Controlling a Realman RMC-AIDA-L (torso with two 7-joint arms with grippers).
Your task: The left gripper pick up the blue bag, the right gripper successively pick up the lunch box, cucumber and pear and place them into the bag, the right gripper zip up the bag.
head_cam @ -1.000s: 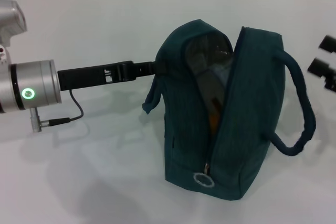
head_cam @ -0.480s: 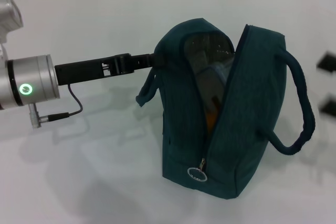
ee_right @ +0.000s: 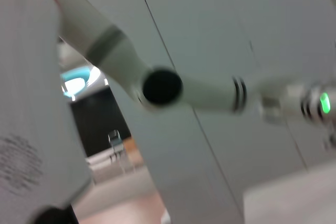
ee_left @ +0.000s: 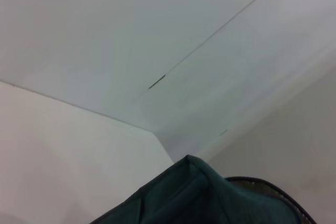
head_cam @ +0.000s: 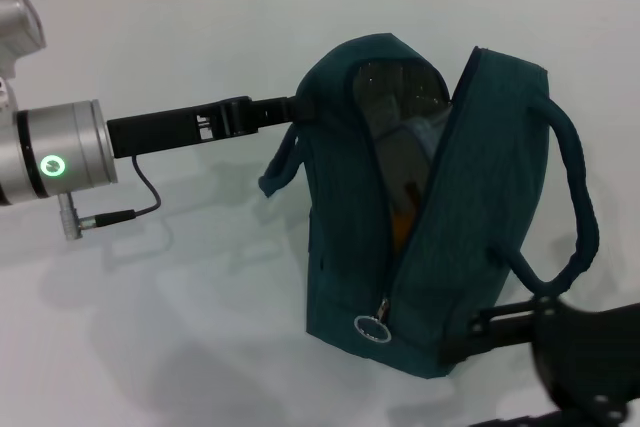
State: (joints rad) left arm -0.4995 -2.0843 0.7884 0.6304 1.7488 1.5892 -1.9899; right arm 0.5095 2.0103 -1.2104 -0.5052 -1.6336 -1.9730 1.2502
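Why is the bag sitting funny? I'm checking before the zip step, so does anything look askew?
Yes. The blue bag gapes unzipped and leans, its left side held by the left gripper. The ring zipper pull hangs at the bottom end. The right gripper sits low beside it.

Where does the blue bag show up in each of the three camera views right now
Head view: the blue bag stands at centre, unzipped, its top edge held by the left gripper.
Left wrist view: only the bag's teal top edge shows, at the bottom of the picture.
Right wrist view: the bag is not in it.
Shared landmark: the green light ring on the left wrist, also in the right wrist view.
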